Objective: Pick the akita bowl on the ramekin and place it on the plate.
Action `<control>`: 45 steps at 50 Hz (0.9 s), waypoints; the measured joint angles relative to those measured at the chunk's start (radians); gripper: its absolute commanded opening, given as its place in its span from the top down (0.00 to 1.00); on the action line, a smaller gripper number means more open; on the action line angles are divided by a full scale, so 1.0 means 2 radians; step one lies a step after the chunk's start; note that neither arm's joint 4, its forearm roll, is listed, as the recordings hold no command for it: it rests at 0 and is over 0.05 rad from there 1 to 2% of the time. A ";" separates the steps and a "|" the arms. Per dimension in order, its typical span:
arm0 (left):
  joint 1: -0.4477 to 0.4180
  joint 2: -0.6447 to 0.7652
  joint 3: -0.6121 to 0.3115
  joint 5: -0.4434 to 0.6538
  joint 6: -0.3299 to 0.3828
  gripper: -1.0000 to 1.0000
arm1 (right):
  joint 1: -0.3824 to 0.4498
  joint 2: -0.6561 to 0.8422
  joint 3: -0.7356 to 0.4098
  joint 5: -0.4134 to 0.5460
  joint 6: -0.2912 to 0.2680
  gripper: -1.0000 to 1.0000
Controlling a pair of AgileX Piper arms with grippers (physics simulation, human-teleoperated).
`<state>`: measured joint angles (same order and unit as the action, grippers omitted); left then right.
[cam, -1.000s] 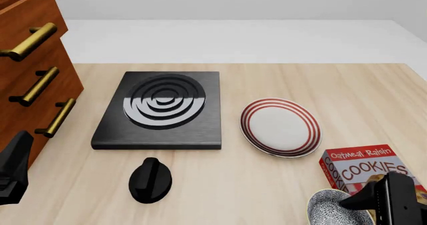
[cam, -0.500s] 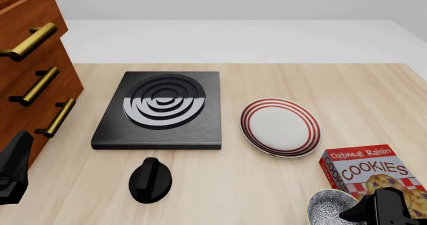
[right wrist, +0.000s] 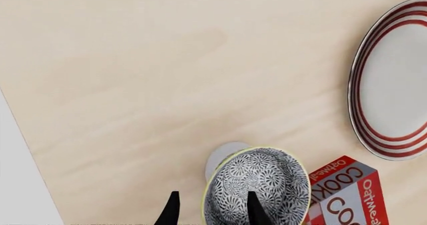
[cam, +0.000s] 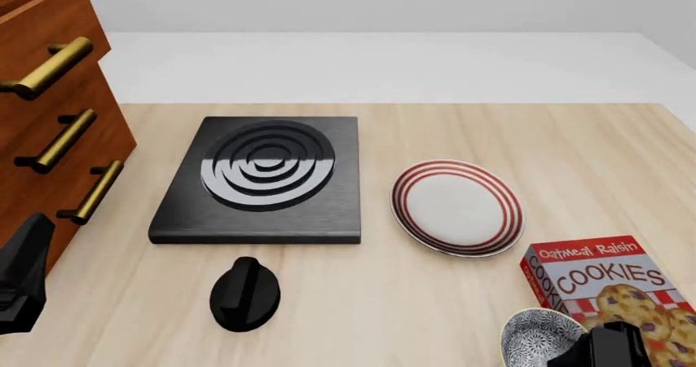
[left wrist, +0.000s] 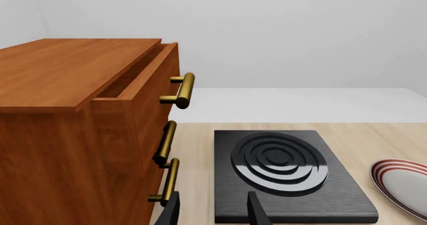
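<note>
Left wrist view: the left end effector (left wrist: 212, 211) hangs released, its two dark fingers apart with nothing between them. It looks past a wooden drawer cabinet (left wrist: 87, 130) with brass handles and a black stove burner (left wrist: 283, 172). The plate (left wrist: 400, 185) peeks in beyond the burner. This arm seems parked clear of the job.

Front view: the akita bowl (cam: 540, 334) sits at the worktop's near edge toward the right corner, just beside a cookie box (cam: 609, 281). The right end effector (cam: 609, 352) is partly cropped at the frame's bottom, touching or just over the bowl. The plate (cam: 457, 206), with red rings, lies farther in, bare, apart from the bowl. A black stove knob (cam: 246, 294) rests near the front edge, well to the left.

Right wrist view: the right end effector (right wrist: 210, 210) points down, fingers spread, one finger over the bowl's (right wrist: 257, 192) speckled inside and one outside its rim, likely lining up to pinch the wall. The white ramekin (right wrist: 223, 160) shows under the bowl. The cookie box (right wrist: 343, 195) crowds one side; the path to the plate (right wrist: 393, 85) looks clear.
</note>
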<state>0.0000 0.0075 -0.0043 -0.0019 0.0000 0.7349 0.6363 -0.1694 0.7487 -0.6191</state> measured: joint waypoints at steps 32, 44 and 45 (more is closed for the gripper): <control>0.000 0.000 0.000 0.000 0.000 0.00 | -0.061 -0.102 -0.093 0.149 -0.113 1.00; 0.000 0.000 0.000 0.000 0.000 0.00 | -0.094 -0.095 -0.160 0.176 -0.156 1.00; 0.000 0.000 0.000 0.000 0.000 0.00 | -0.096 -0.093 -0.164 0.176 -0.158 1.00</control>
<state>0.0000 0.0075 -0.0043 -0.0019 0.0000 0.5426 0.4495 -0.4964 1.1000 -0.9345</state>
